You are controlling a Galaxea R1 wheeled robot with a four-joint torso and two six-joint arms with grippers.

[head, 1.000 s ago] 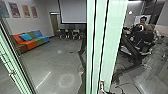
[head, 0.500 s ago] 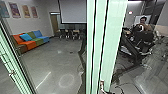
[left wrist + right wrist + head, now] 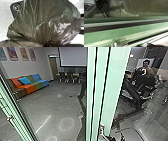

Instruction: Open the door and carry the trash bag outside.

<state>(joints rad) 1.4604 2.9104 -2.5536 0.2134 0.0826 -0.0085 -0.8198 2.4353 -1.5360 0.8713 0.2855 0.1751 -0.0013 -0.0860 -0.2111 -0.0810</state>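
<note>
the dark bag (image 3: 43, 18) is bulging by my left wrist, bunching at its neck. i am facing a green frame (image 3: 100, 97); beyond, a person (image 3: 146, 68) is showing. i'm unable to tell whether either end effector is gripping or spreading.

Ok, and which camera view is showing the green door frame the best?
The head view: it shows the green door frame upright, crossing the whole picture height. The right wrist view gives a close green strip, probably part of it. The left wrist view looks at the trash bag, so it helps little.
</note>
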